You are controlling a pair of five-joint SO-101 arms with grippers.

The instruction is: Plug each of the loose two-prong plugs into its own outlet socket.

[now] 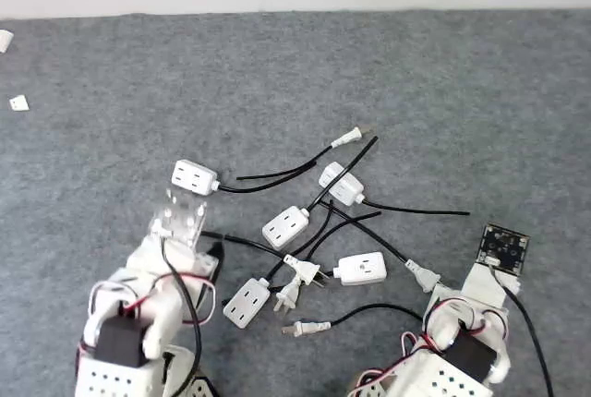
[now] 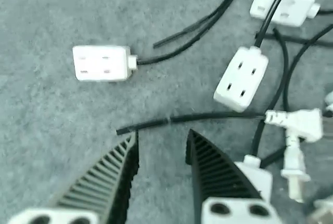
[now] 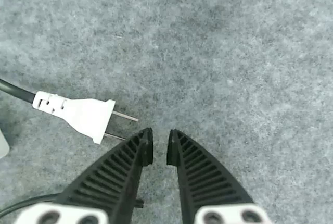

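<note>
Ahead of the left claw point(image 2: 161, 141), whose fingers stood well apart and empty, a loose black cord end point(image 2: 156, 123) lay across the grey carpet point(image 2: 47, 125) just past the tips. Beyond that cord, farther from the claw, a white outlet block point(image 2: 101, 63) lay flat with its slots facing up. Off to one side of the claw lay a second outlet block point(image 2: 242, 78), and farther out a third outlet block point(image 2: 283, 2) with a black cord crossing it. Near the finger on that same side I saw two white two-prong plugs, the nearer plug point(image 2: 291, 169) and the cross-lying plug point(image 2: 299, 122), both lying loose.

The right claw point(image 3: 159, 145) had its tips barely parted, a thin gap between them and nothing held; just beside one fingertip lay a white loose plug point(image 3: 78, 113), its prongs pointing towards the space ahead of the tips.

From above, the blocks, plugs and cords lay tangled between the arms; the farthest plug point(image 1: 347, 138) lay well beyond both claws.
</note>
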